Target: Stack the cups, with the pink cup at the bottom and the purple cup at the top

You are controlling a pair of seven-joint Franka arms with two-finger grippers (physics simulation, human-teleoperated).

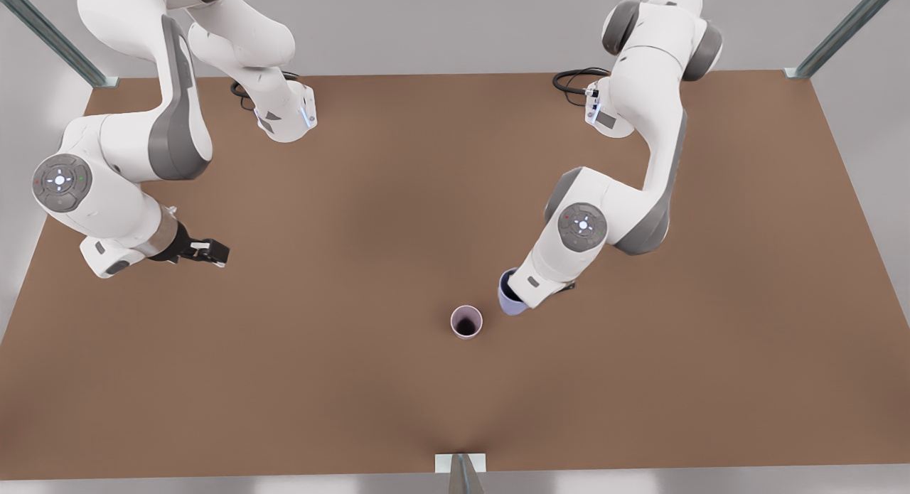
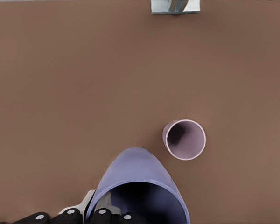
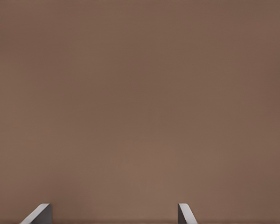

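The pink cup (image 1: 466, 321) stands upright on the brown table (image 1: 320, 380), its dark inside showing; the left wrist view has the pink cup (image 2: 184, 139) too. Just to its right in the front view, the purple cup (image 1: 507, 296) hangs tilted under the left arm's hand. My left gripper (image 2: 107, 217) is shut on the purple cup (image 2: 135, 179) at its rim, a little apart from the pink one. My right gripper (image 1: 213, 252) waits at the front view's left, far from both cups. Its fingertips (image 3: 185, 213) stand wide apart, open over bare table.
A metal bracket (image 1: 461, 464) sits at the table's near edge, also seen as a bracket (image 2: 175, 5) in the left wrist view. Metal posts (image 1: 839, 32) rise at the back corners. Black cables (image 1: 572, 78) lie by the arm bases.
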